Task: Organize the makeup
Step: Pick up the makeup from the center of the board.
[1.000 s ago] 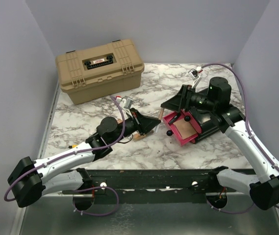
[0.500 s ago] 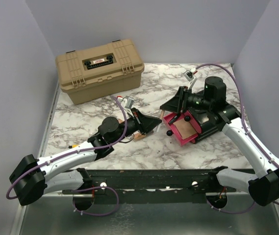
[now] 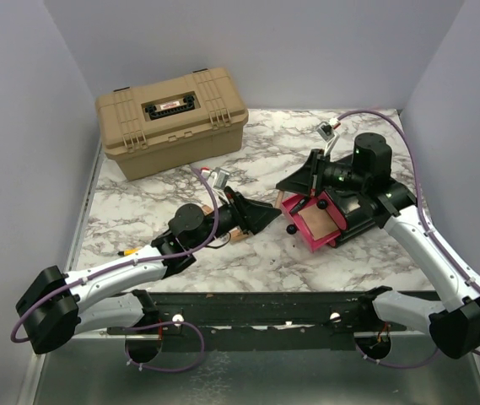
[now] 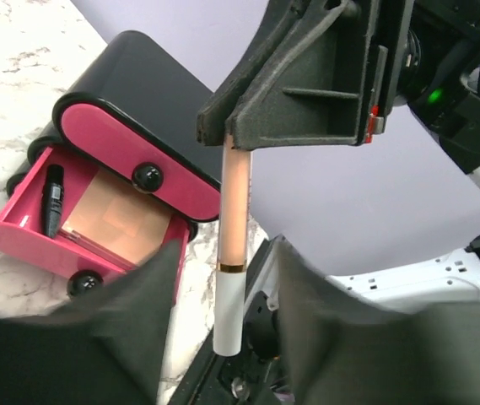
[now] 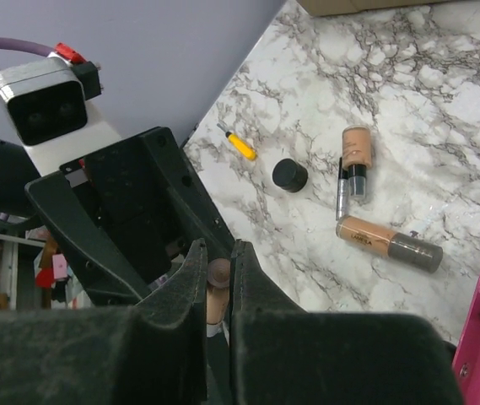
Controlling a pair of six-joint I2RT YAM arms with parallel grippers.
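A slim peach tube with a white cap (image 4: 233, 219) hangs upright in the air. My right gripper (image 4: 236, 142) is shut on its top end, also seen from the right wrist (image 5: 217, 266). My left gripper (image 4: 225, 274) is open around the white cap, with a gap on each side. Behind stands the black box (image 4: 130, 76), its lower pink drawer (image 4: 29, 215) pulled out, holding a copper-pink compact (image 4: 109, 215) and a black tube (image 4: 51, 198). On the marble lie two copper tubes (image 5: 357, 152) (image 5: 374, 238), a slim silver tube (image 5: 342, 190) and a black round jar (image 5: 290, 175).
A yellow pen (image 5: 241, 145) lies near the table's left edge. A tan toolbox (image 3: 172, 118) stands at the back left. The pink drawer (image 3: 311, 224) sits open under the right arm. Grey walls close in both sides.
My right gripper has shut on the tube's top end. My left gripper's jaws have parted and let go of the tube. Both arms stayed nearly in place.
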